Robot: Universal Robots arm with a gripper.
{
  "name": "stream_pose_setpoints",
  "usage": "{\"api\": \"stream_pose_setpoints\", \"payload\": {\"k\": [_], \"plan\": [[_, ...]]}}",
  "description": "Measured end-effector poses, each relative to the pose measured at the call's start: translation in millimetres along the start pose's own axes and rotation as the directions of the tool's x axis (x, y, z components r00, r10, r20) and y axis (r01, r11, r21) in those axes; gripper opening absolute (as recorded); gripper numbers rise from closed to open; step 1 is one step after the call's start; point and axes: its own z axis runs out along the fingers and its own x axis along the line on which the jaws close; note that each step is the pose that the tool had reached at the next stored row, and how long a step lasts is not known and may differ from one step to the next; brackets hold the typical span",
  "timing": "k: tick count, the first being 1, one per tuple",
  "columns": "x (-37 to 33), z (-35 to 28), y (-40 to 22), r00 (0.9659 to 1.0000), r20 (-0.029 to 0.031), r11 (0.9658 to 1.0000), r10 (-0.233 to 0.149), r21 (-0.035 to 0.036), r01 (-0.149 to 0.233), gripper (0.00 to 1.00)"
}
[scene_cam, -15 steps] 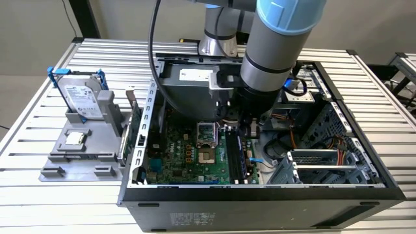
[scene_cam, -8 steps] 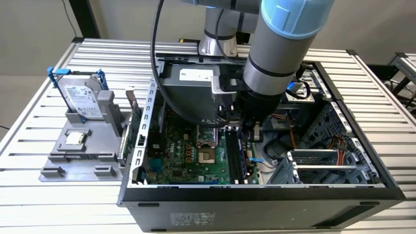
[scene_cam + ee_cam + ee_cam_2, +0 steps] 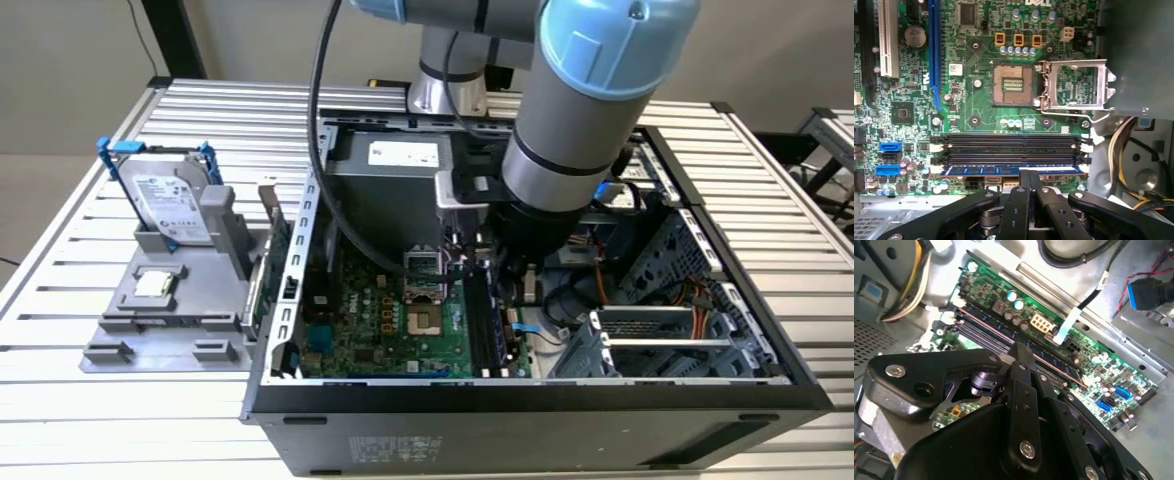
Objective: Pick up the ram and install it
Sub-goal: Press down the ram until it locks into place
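The ram [image 3: 1004, 170] is a thin stick with a blue face, standing on edge in the long black slot nearest my gripper on the green motherboard [image 3: 969, 112]. Its end clips [image 3: 1085, 161] are white. My gripper [image 3: 1029, 175] hangs right over the middle of the ram, its two black fingers pressed together with no gap. They meet along the stick's length, at or just above its top edge, not around it. In the second wrist view the shut gripper [image 3: 1021, 351] points at the same slot row [image 3: 989, 327]. In the exterior view the gripper [image 3: 470, 268] reaches down inside the open computer case [image 3: 534, 395].
An open processor socket [image 3: 1014, 85] with its raised metal frame [image 3: 1076, 85] lies beyond the slots. Yellow and black cables [image 3: 1126, 142] run beside the slot ends. Outside the case, a grey fixture [image 3: 167, 305] holds a silver hard drive [image 3: 171, 205] in a blue bracket and an upright thin card [image 3: 272, 235].
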Motion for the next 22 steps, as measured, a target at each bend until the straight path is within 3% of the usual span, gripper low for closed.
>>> {"api": "stream_pose_setpoints", "payload": {"k": [5,9,18,19,21,22], "plan": [[11.3,4.5,-0.3,1.0000,-0.0005,1.0000,0.000,-0.0006,0.000,0.00],[12.3,5.3,-1.2,1.0000,-0.0034,1.0000,0.000,-0.0026,0.000,0.00],[14.1,20.3,-1.0,1.0000,-0.0054,1.0000,0.000,-0.0035,0.000,0.00],[12.6,17.3,-0.6,1.0000,-0.0095,1.0000,0.000,-0.0042,-0.001,0.00],[11.9,11.9,-0.7,1.0000,-0.0017,1.0000,0.000,-0.0026,0.000,0.00],[11.7,6.8,-0.7,1.0000,-0.0035,1.0000,0.000,-0.0029,0.000,0.00]]}}
